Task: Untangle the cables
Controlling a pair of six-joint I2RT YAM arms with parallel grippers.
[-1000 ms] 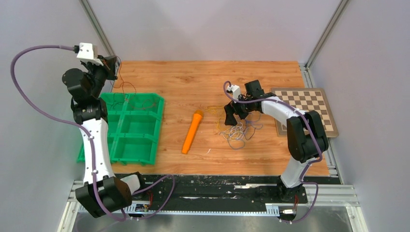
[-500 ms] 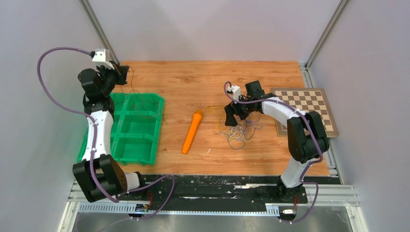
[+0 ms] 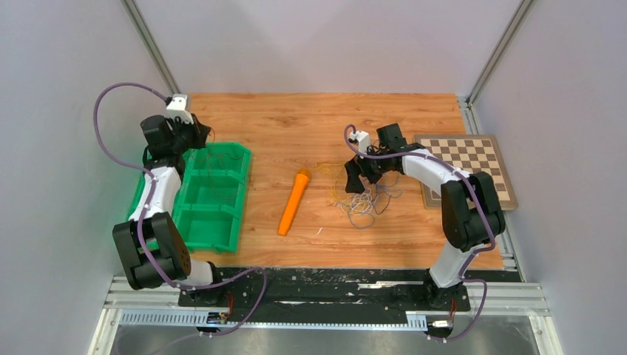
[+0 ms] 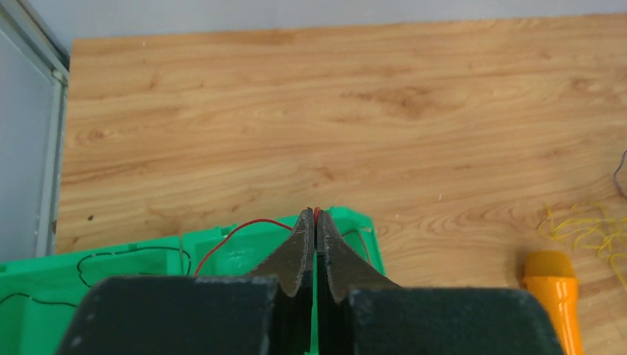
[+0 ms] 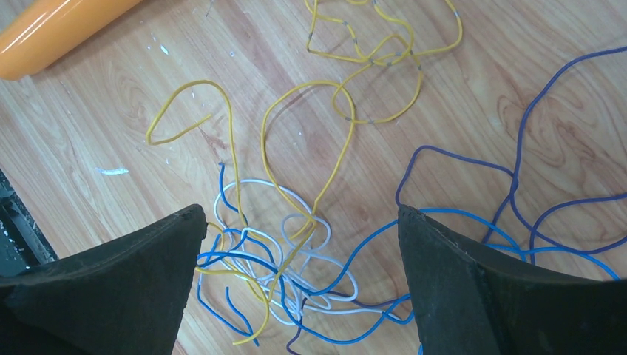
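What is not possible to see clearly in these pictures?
- Left wrist view: the left pincer hides where the red wire goes past its tips, and most of the green tray.
- Right wrist view: the bottom edge and the right pincer cover the tangle's lower part.
- Top view: the tangle is too small to trace crossings.

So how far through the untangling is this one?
Done: a black wire lies in the green bin. In hand: the left gripper is shut on a red wire over the bin. Left: a tangle of yellow, blue, white and purple wires lies under the open right gripper.
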